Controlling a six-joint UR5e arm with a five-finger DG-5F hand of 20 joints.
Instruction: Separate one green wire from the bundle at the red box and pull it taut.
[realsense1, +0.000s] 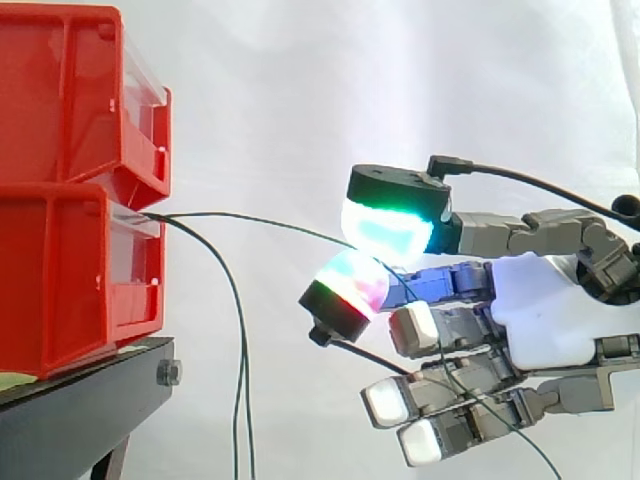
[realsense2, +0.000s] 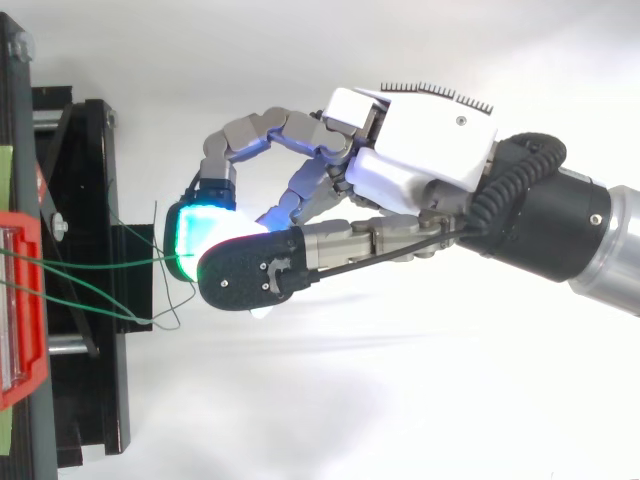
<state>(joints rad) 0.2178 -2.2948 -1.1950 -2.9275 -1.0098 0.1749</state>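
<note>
Two red bins (realsense1: 70, 270) are stacked at the left on a black stand (realsense1: 80, 410). Thin green wires come out between them at the front lip. One green wire (realsense1: 280, 223) runs in a shallow arc to the right into my hand (realsense1: 545, 310), where two glowing fingertips (realsense1: 385, 225) pinch it. Past the pinch, the wire trails down in front of the hand's fingers toward the lower right. The other green wires (realsense1: 240, 350) hang down beside the stand. From above, the wires (realsense2: 100, 265) spread from the red box (realsense2: 20, 300) toward the hand (realsense2: 430, 130).
The black stand (realsense2: 90, 200) and its frame fill the left side under the bins. A white curtain lies behind everything. The arm comes in from the right.
</note>
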